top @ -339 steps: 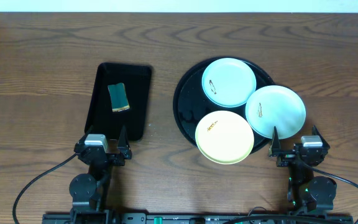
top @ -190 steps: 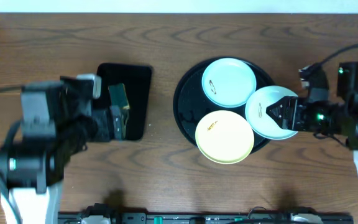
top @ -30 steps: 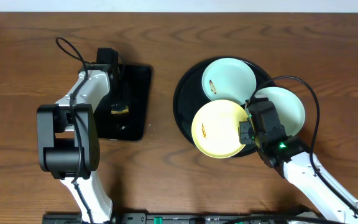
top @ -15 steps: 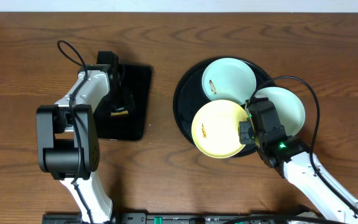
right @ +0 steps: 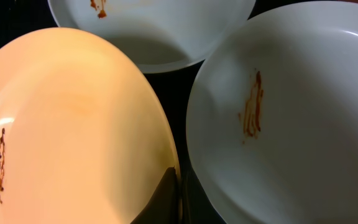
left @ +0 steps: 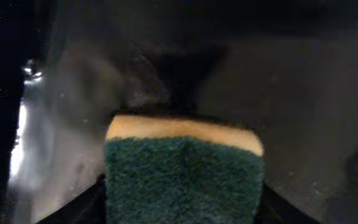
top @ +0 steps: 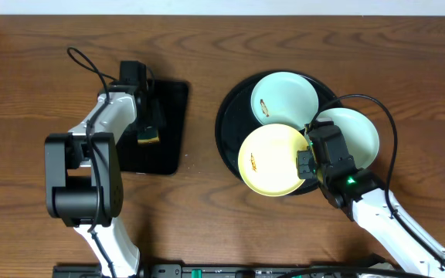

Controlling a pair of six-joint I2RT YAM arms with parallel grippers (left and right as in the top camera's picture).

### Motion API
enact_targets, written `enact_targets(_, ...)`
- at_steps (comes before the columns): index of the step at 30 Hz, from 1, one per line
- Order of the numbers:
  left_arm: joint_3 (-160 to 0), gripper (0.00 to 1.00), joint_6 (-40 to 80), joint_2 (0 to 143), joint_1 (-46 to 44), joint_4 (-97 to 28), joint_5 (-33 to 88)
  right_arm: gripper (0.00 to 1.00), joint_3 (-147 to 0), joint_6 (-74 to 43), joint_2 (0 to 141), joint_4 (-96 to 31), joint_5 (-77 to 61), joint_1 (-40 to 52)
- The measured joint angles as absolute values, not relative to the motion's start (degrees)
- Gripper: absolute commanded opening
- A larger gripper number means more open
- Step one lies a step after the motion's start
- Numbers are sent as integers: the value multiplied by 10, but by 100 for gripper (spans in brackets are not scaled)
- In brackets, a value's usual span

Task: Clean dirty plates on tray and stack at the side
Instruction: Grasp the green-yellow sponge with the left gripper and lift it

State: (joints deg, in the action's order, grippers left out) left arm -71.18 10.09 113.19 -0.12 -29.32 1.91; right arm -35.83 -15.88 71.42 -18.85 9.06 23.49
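The pale yellow plate [top: 271,161] with a brown smear lies on the round black tray [top: 225,127], its right edge lifted over the two mint-white plates [top: 284,99] [top: 354,133]. My right gripper [top: 304,165] is shut on that plate's right rim. In the right wrist view the fingers [right: 166,196] pinch the yellow plate [right: 73,124], beside a smeared mint plate [right: 291,118] and another mint plate [right: 154,25]. My left gripper [top: 146,125] is down in the rectangular tray, its jaws closing around a green-and-yellow sponge [top: 149,137] [left: 182,180].
The smaller rectangular black tray [top: 172,116] stands left of the round tray, with the left arm reaching over it. Bare wooden table [top: 199,193] lies between and around both trays. The right arm stretches from the front right corner.
Over the last second the left gripper shifted a little over the sponge, which nudged slightly in its tray. The right gripper and yellow plate have stayed still.
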Motion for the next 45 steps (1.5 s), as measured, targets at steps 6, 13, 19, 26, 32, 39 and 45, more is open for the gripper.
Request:
enact_targets(6,-711,8,100,1127,-1,-305,26,1,-358,-159,714,-188,91,235)
enact_targets(13,-728,8,86,1030,-1,-374,108,2,-358,-159,714,-189,91,235)
enact_targets(19,-752,7,44,929,-1,-373,121,5,-358,-159,714,-189,91,235)
enact_targets(26,-754,7,29,935,-1,-406,121,1,-358,-161,714,-189,91,235)
enact_targets(32,-754,7,27,935,-1,-427,121,1,-358,-176,714,-190,91,235)
enact_targets(39,-754,7,27,935,-1,-444,121,1,-358,-211,726,-195,70,235)
enact_targets(45,-753,7,27,935,-1,-447,121,2,-358,-244,770,-216,41,235)
